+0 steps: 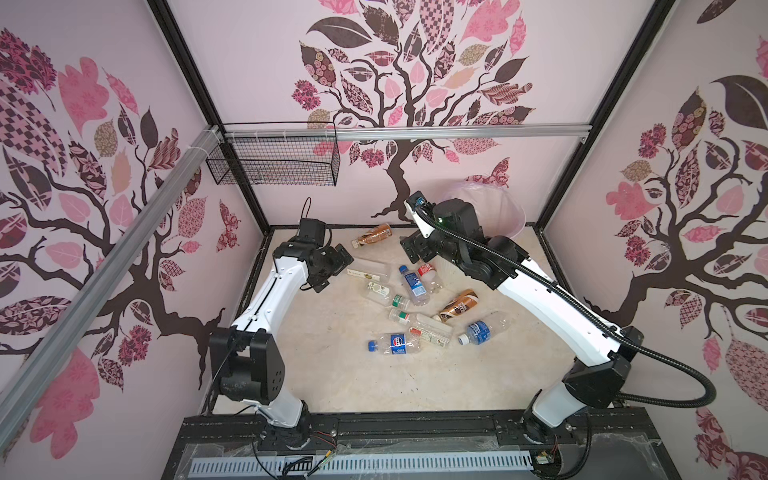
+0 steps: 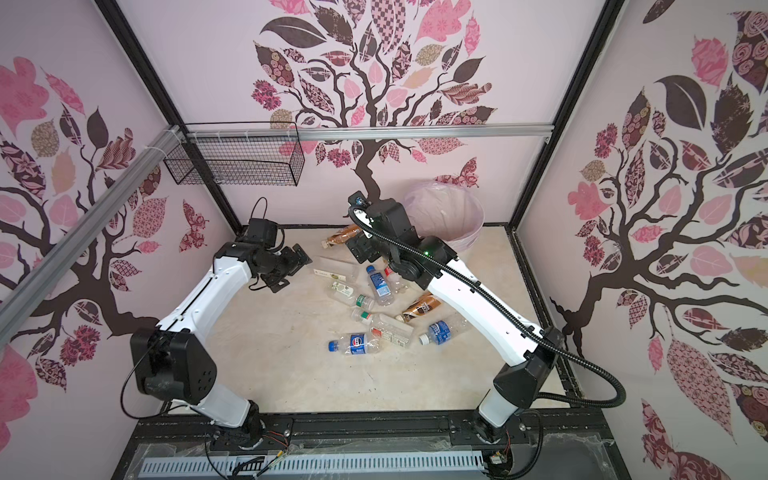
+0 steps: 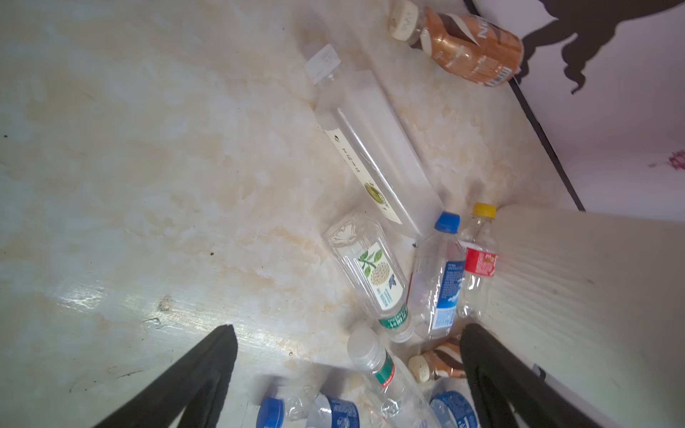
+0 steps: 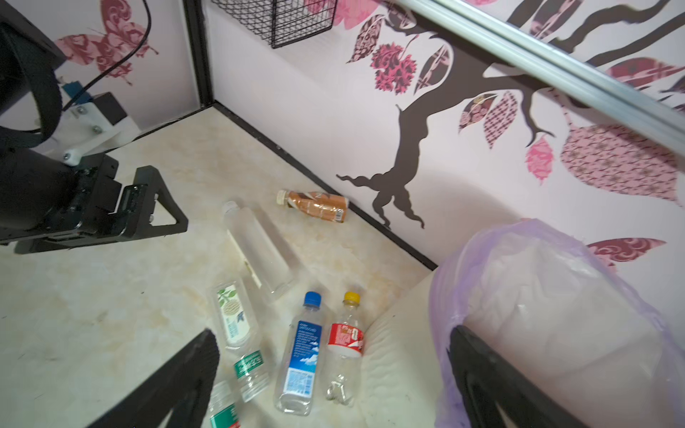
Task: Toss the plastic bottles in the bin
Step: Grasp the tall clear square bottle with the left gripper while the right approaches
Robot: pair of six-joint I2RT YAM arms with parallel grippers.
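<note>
Both pairs of jaws hang open and empty above the plastic bottles [image 1: 415, 286] scattered on the worktop [image 1: 332, 382], so a pick is due: likely closing the left jaws around a nearby bottle for the bin [image 2: 469, 237], whose inside is hard to see.

Tabletop [image 1: 332, 374]: marbled cream. Bin [image 4: 400, 370]: ribbed cream-white; liner [image 4: 482, 252]: translucent lilac. Beside bin: red-label bottle [image 4: 344, 341], clear, yellow cap; blue-label bottle [image 4: 302, 352], clear, blue cap. Basket [image 1: 274, 162]: black mesh.
</note>
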